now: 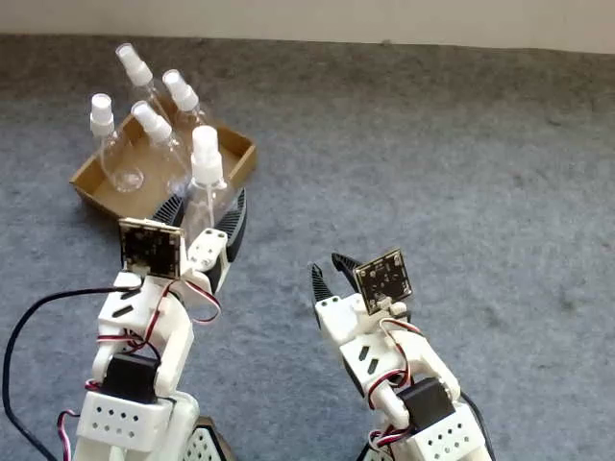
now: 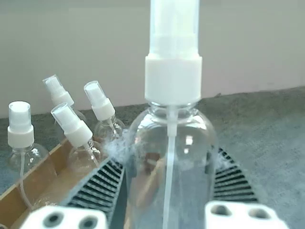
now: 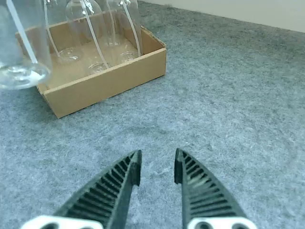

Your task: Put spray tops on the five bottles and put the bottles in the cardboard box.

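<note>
Upper left of the high view: shallow brown cardboard box (image 1: 101, 199) on grey carpet-like table cover (image 1: 432, 144). Four clear round-bodied plastic bottles with white spray tops (image 1: 151, 121) stand in it, close together, some leaning. Just right of them, at the box's near right edge, is the fifth clear plastic bottle (image 1: 205, 187), upright, white spray top fitted, thin dip tube running down inside. Left gripper (image 1: 204, 213) is clamped on its body, one black ribbed finger (image 2: 97, 188) on each side of the widest part, below the shoulder. Cannot tell whether the base is over the box floor or outside the wall. Lower centre-right, well apart from box and bottles: right gripper (image 1: 329, 269), jaws narrowly parted, holding nothing, low over the cover. Handling judgement: bottle looks empty, so light; the wall is smooth and probably slick, and thin enough to give under a hard squeeze. The tall top makes it tippy, as the leaning ones suggest. Best hold is the round body as now, never the spray top.
</note>
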`<state>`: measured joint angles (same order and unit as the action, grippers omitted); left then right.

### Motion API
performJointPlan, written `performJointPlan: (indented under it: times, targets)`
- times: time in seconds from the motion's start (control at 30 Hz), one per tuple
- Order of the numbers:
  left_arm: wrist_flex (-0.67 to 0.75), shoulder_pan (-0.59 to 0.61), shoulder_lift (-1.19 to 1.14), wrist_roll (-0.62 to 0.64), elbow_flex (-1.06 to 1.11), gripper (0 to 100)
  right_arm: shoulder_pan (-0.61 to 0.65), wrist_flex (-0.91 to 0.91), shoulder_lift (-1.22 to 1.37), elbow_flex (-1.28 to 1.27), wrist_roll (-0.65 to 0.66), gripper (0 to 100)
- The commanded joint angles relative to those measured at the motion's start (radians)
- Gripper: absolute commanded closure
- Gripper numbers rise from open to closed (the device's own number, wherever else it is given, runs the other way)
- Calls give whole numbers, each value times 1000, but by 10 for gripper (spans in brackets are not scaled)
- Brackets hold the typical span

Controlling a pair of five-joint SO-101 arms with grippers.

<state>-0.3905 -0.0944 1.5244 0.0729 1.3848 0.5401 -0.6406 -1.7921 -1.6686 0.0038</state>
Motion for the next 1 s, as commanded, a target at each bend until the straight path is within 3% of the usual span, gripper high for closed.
performJointPlan:
  times: [0.0,0.33,0.6,0.97]
  targets:
    - [83,-21,21,41,-51,961,5,19,-12,-53,3,896]
    - [325,-33,-1,41,-24,961,13,21,-12,-56,3,896]
    - [330,-68,-344,46,-266,965,13,22,-12,-61,11,896]
    - [381,-208,-539,295,-297,965,12,85,-12,-61,12,893]
